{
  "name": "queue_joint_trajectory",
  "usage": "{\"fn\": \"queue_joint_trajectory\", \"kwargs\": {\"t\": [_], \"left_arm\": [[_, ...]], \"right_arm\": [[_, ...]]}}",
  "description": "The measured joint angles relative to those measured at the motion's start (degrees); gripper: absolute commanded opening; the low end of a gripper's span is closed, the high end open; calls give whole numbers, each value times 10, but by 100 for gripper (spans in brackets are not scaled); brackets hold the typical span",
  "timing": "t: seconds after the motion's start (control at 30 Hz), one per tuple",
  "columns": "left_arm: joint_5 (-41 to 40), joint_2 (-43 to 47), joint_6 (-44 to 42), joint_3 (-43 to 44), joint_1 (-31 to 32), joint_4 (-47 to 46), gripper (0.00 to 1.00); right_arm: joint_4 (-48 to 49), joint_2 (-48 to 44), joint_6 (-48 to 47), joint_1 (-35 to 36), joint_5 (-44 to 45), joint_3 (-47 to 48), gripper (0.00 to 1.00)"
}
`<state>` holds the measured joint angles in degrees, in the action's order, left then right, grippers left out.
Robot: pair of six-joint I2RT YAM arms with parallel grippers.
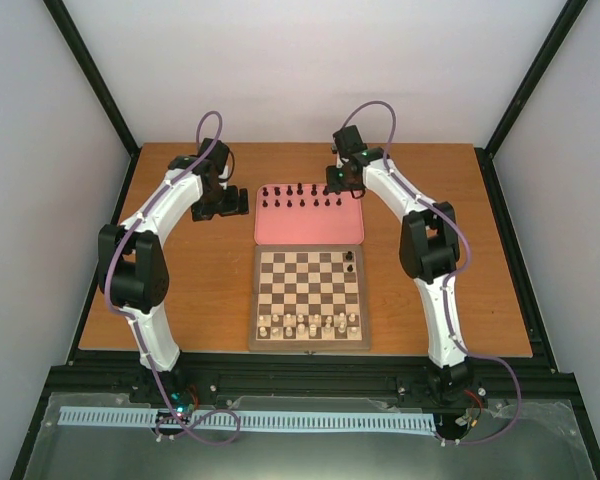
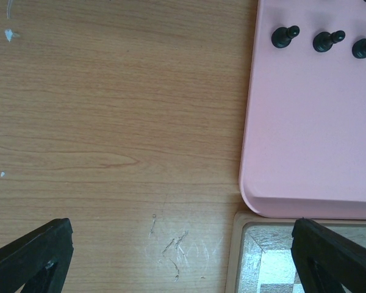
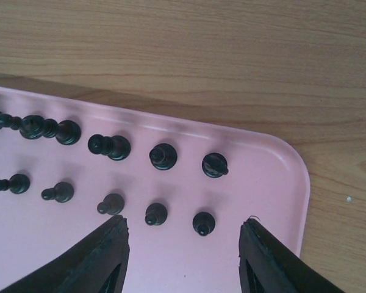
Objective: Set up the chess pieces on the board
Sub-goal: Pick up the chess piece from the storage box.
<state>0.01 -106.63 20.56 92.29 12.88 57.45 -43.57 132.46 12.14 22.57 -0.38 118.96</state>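
Note:
The board (image 1: 254, 300) lies at the table's middle, with two black pieces (image 1: 351, 263) on its far right squares. Several black chess pieces (image 1: 310, 196) stand in two rows on the far part of a pink tray (image 1: 310, 228). My right gripper (image 1: 338, 182) hovers open and empty over the tray's far right corner. In the right wrist view it (image 3: 183, 244) is just above a black pawn (image 3: 203, 223), with taller pieces (image 3: 214, 165) beyond. My left gripper (image 1: 225, 207) is open and empty over bare table left of the tray. In its wrist view (image 2: 183, 256) it has three pawns (image 2: 327, 41) ahead.
Cream pieces (image 1: 310, 324) fill the board's two near rows. The tray (image 2: 311, 134) butts against the board's far edge, and the board's corner (image 2: 236, 256) shows by my left gripper's right finger (image 2: 335, 256). Black frame posts and white walls enclose the table.

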Motion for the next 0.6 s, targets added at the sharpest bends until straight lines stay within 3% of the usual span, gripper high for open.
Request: {"fn": "queue_joint_trajectory", "kwargs": {"t": [0.6], "left_arm": [[0, 0, 0, -7, 0, 0, 100]], "right_arm": [[-8, 83, 13, -16, 7, 85, 49]]}}
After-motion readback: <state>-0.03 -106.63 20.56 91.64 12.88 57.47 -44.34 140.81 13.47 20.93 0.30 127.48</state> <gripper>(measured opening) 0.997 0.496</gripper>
